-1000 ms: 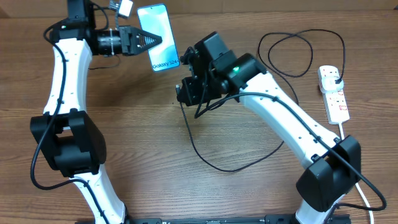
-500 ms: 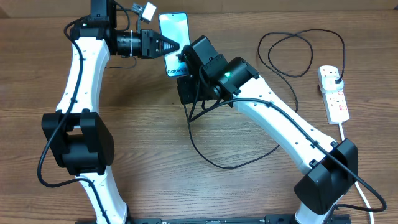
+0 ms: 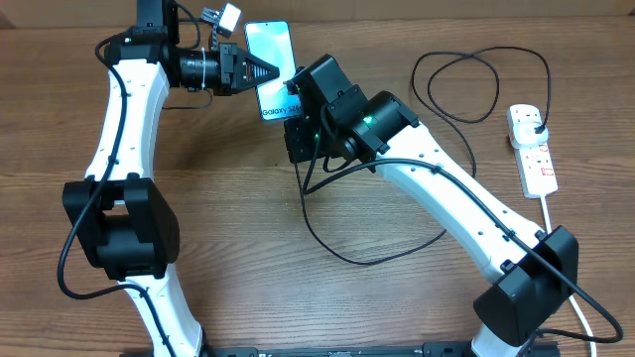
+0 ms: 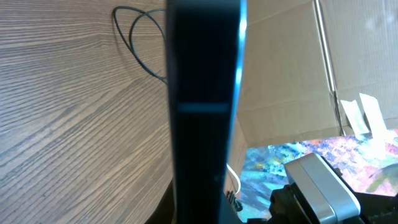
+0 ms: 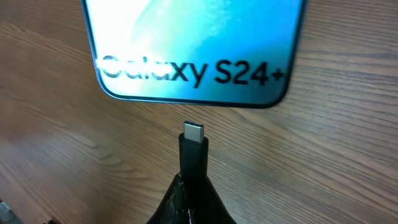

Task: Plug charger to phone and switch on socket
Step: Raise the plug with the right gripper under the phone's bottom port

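Phone (image 3: 273,45) clamped edge-on in my left pincer (image 3: 276,71) above the table (image 3: 258,297), charger (image 5: 193,146) tip pinched tight in my right pincer (image 5: 193,190), just below the phone's text end, not touching.

One phone (image 3: 270,67), one charger (image 5: 192,152) and one socket (image 3: 536,159).

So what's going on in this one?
The left arm's fingers hold the Galaxy S24+ phone by its front and back faces. The right arm's fingers pinch the charger near its connector tip, which sits just short of the phone's bottom edge, not yet plugged in. The power strip lies untouched at the right.
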`<state>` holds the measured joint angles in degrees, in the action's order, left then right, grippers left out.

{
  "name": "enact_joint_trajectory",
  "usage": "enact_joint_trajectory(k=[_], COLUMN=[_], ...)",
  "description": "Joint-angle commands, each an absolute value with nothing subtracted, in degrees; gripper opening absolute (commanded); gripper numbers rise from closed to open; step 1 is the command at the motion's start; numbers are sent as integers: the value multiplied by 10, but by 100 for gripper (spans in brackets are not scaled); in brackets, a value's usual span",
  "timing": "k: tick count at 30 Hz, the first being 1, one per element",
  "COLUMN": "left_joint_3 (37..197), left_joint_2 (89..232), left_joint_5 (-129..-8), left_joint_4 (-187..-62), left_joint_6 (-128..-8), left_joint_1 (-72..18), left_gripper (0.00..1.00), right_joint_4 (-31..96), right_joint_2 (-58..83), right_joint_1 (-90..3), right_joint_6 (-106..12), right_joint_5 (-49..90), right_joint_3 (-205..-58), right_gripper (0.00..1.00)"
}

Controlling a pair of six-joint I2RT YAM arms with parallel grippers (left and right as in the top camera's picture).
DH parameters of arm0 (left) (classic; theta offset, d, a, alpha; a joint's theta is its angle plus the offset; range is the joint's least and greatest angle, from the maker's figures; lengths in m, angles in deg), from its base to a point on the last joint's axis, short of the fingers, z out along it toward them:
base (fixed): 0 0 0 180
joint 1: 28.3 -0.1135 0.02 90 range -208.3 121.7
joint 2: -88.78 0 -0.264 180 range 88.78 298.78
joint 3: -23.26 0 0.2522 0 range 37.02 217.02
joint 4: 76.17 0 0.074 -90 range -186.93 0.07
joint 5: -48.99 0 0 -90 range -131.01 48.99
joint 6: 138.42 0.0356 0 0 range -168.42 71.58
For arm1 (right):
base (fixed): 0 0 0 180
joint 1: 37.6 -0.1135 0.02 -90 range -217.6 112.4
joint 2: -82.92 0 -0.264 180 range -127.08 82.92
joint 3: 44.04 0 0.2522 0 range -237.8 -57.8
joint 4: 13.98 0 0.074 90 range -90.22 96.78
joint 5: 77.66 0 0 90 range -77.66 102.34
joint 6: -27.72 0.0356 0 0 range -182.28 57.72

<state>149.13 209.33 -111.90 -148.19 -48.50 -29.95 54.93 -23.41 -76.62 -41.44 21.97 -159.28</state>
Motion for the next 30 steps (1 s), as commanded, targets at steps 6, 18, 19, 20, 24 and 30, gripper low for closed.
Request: enact_joint_trajectory(k=[6,18,19,20,24,30], left_joint_3=[1500,1500,1500,1500,1500,1500], left_joint_2=[2085,2085,2085,2085,2085,2085], left_joint_5=[-1176,-1201,-1199,-1199,-1187,-1186], left_joint_4=[-1475,-1476,-1476,-1476,-1476,-1476], left_joint_6=[-488,-488,-488,-488,-484,-484], left_joint_1=[-302,-302,-302,-302,-303,-302], left_gripper=[4,4,4,4,4,4], right_joint_4=[547,546,547,548,547,545], right_joint_2=[-212,-212,-212,-212,-212,-212], right_joint_1=[-765,-765,-765,-765,-765,-765], right_joint_6=[-412,-410,-410,-410,-410,-410], right_joint_5=[249,240,237,237,236,233], right_joint_3=[-1611,-1611,-1611,-1611,-1611,-1611], right_gripper=[4,4,4,4,4,4])
